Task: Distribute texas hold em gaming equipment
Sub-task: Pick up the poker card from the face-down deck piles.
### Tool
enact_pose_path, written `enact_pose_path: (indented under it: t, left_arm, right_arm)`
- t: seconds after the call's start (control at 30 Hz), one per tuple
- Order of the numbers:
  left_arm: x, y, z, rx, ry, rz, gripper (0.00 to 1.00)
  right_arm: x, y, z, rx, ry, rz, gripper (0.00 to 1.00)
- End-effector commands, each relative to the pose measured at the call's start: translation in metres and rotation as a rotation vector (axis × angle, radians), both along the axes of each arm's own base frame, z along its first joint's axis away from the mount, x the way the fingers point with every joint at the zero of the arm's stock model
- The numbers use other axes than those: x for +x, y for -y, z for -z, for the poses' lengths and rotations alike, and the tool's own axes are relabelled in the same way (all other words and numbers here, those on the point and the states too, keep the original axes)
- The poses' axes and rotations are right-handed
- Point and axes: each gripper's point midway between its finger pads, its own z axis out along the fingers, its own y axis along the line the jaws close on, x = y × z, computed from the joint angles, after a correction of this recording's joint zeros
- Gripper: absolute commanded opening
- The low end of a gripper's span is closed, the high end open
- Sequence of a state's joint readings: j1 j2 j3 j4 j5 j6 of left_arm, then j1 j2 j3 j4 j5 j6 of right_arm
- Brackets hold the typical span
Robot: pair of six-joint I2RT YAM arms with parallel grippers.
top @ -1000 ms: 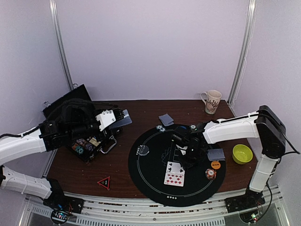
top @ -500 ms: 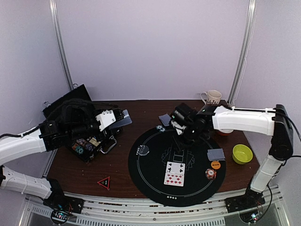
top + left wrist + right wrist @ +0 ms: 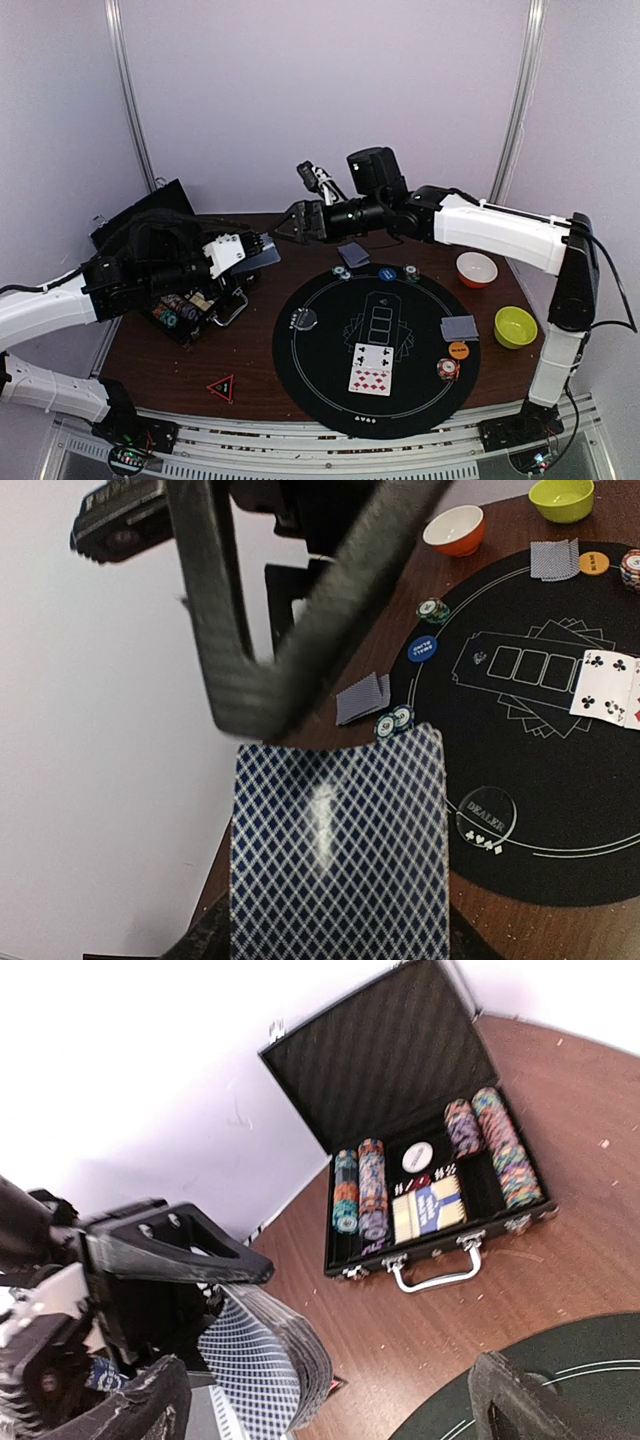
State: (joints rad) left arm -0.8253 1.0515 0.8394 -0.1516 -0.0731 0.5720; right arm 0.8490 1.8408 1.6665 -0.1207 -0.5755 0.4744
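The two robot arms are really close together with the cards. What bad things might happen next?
1. The left gripper holds a whole stack of cards, and it looks bowed and fanned. The open right gripper might pinch several cards instead of one, or knock the stack loose so cards spill onto the table.
2. Both grippers are very near each other in the air, so they might bump.

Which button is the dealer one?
The clear button on the left side of the mat, printed DEALER. The blue button lies at the mat's far edge, and the orange button on its right side.
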Motion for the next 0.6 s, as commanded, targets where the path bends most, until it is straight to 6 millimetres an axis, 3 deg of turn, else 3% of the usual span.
enact_pose_path:
  t: [0.0,0.13,0.27,0.57]
  left_arm:
    - [0.001,0.004,-0.022,-0.048,0.056,0.017,0.54]
    - [0.002,0.005,-0.021,-0.044,0.054,0.018,0.54]
    - [0.002,0.007,-0.023,-0.050,0.057,0.024,0.54]
    - [0.004,0.006,-0.024,-0.049,0.060,0.010,0.53]
  right_arm:
    - [-0.012,-0.017,-0.006,0.012,0.006,-0.080,0.99]
    - [-0.012,-0.026,0.012,-0.043,0.001,-0.090,0.95]
    - [-0.003,-0.025,0.031,-0.120,-0.008,-0.060,0.84]
    - [0.008,-0.007,0.027,-0.200,0.059,-0.002,0.59]
